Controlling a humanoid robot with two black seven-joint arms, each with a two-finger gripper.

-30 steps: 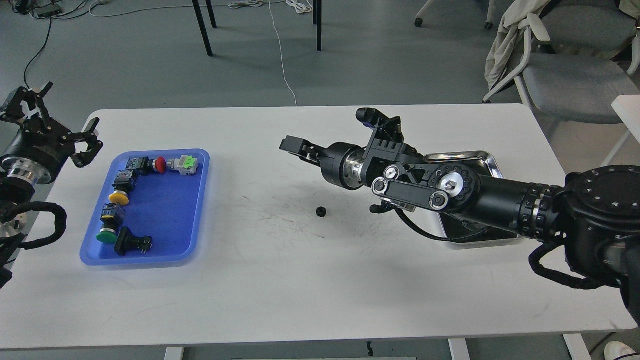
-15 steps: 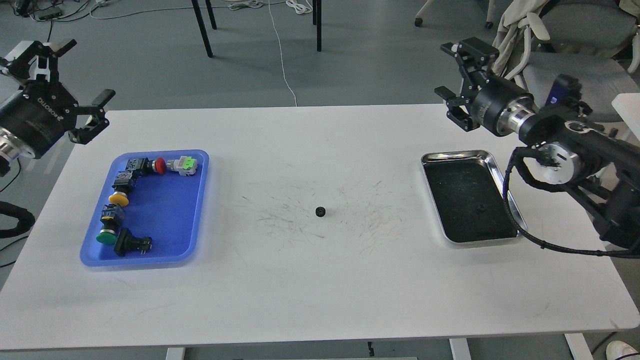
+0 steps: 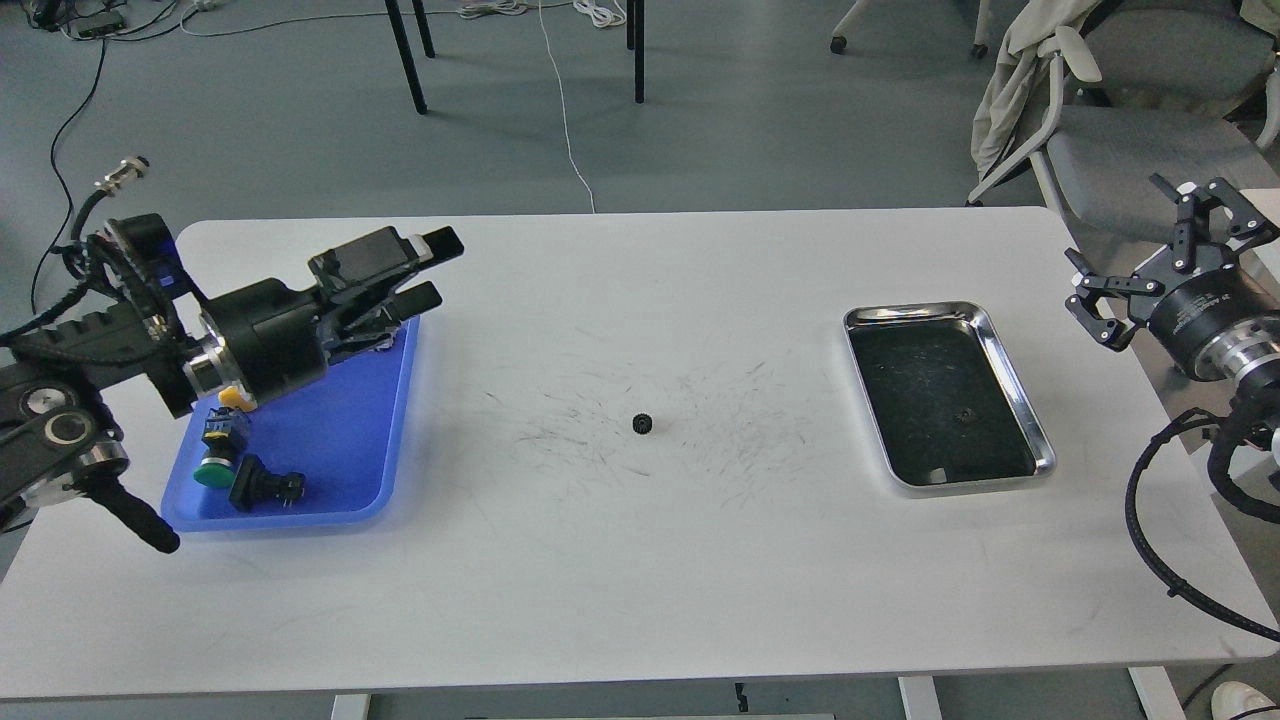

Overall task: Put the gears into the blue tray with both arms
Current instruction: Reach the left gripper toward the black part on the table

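Note:
One gear (image 3: 642, 424), a tiny black toothed disc, lies alone on the white table (image 3: 640, 560) near its middle. The blue tray (image 3: 345, 455) sits at the left, and my left arm reaches across its upper half. My left gripper (image 3: 435, 267) is open just past the tray's far right corner, with nothing between its fingers, well left of the gear. Over the table's right edge, my right gripper (image 3: 1150, 258) is open and empty, far from the gear.
Switches with a green cap (image 3: 210, 472) and a yellow cap (image 3: 232, 397), plus a black one (image 3: 265, 487), lie in the blue tray. A steel tray (image 3: 1018, 392) with black lining sits at the right, with a small dark speck (image 3: 962, 413) on the lining. A grey chair (image 3: 1140, 150) stands behind.
My left arm swung in from the far left and now stretches rightward over the blue tray. My right arm pulled back from above the table's middle to its right edge. The gear stayed put.

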